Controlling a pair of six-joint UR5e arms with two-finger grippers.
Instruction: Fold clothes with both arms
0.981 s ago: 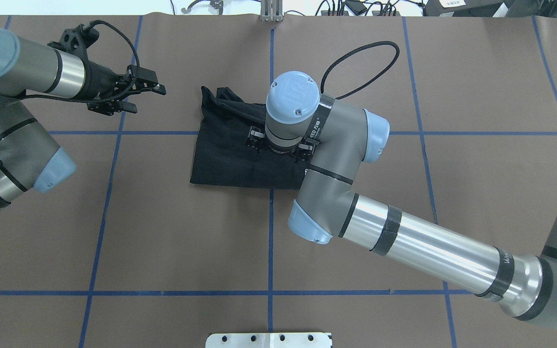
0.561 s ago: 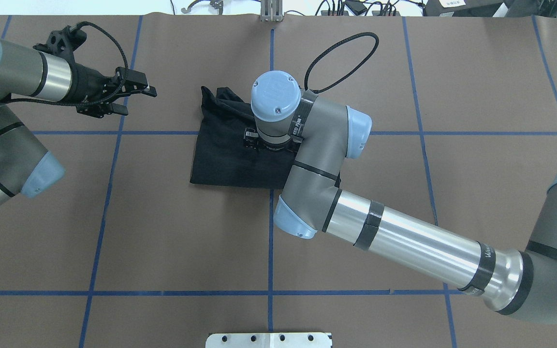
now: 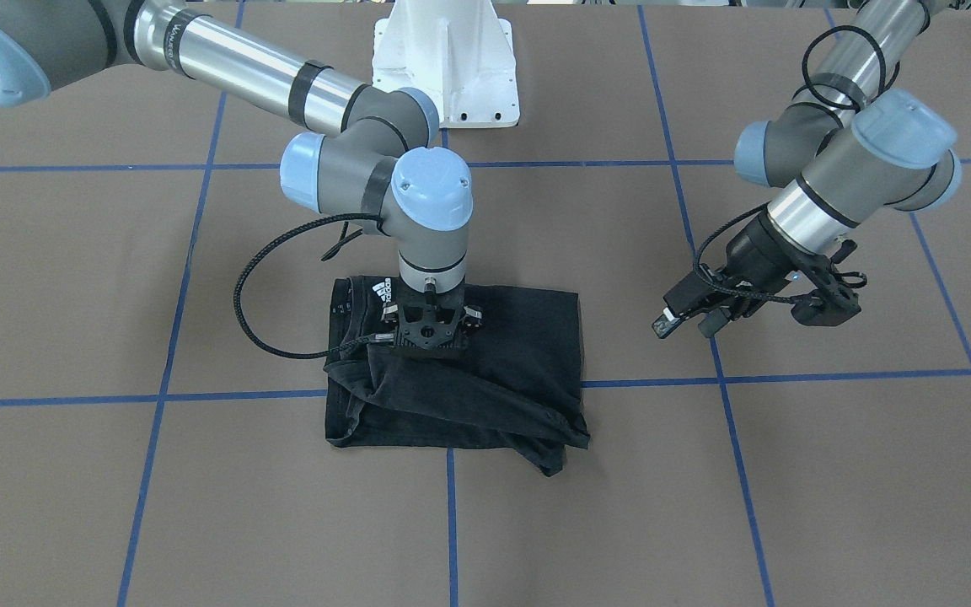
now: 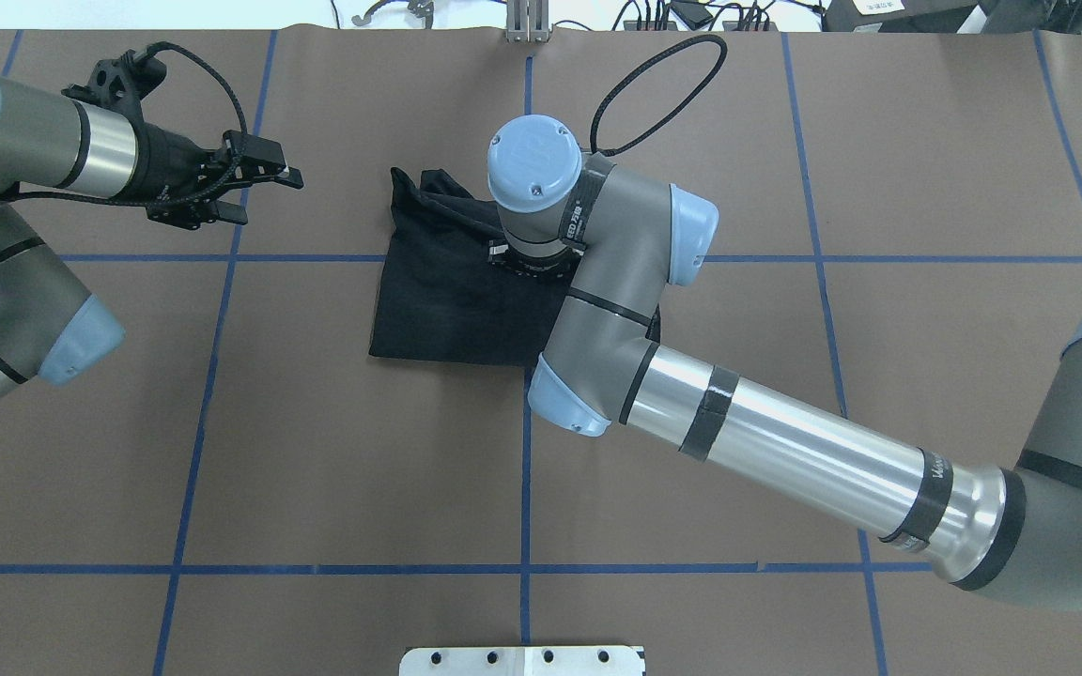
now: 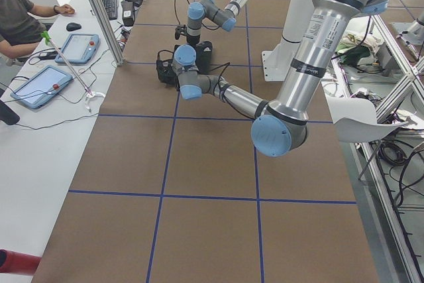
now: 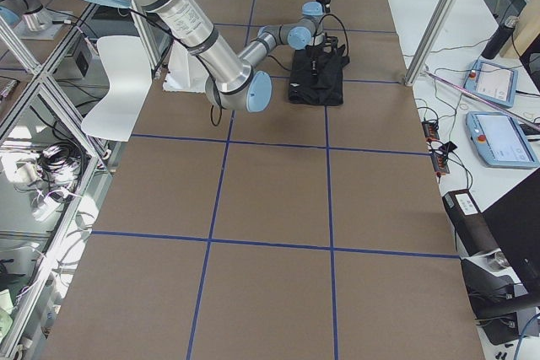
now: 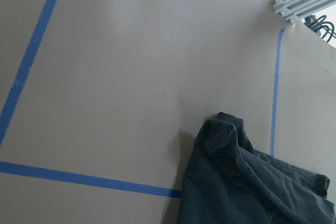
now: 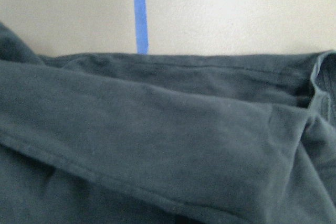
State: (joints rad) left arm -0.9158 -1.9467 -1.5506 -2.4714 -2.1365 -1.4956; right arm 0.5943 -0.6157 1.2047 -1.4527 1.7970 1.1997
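Note:
The black T-shirt (image 3: 502, 371) lies folded into a rough rectangle at the table's middle (image 4: 438, 300), with a bunched sleeve fold along its far edge. Its white Adidas logo (image 3: 380, 291) faces up. My right gripper (image 3: 428, 341) points straight down and sits on the shirt's far part. Its fingertips are hidden behind the black mount, so I cannot tell if it is open or shut. The right wrist view shows dark cloth (image 8: 157, 129) very close, with bare table and blue tape beyond it. My left gripper (image 4: 273, 197) is open and empty above bare table, well left of the shirt (image 7: 236, 182).
Brown table cover with blue tape grid lines (image 4: 526, 469). The white pedestal base (image 3: 443, 59) stands at the robot's side. An aluminium post (image 4: 527, 23) and cables are at the far edge. A seated person (image 5: 20, 18) and tablets (image 6: 498, 82) are beyond it.
My right wrist has shifted left and toward the far edge over the shirt. My left gripper has drawn back a little to the left. The shirt's outline has not changed.

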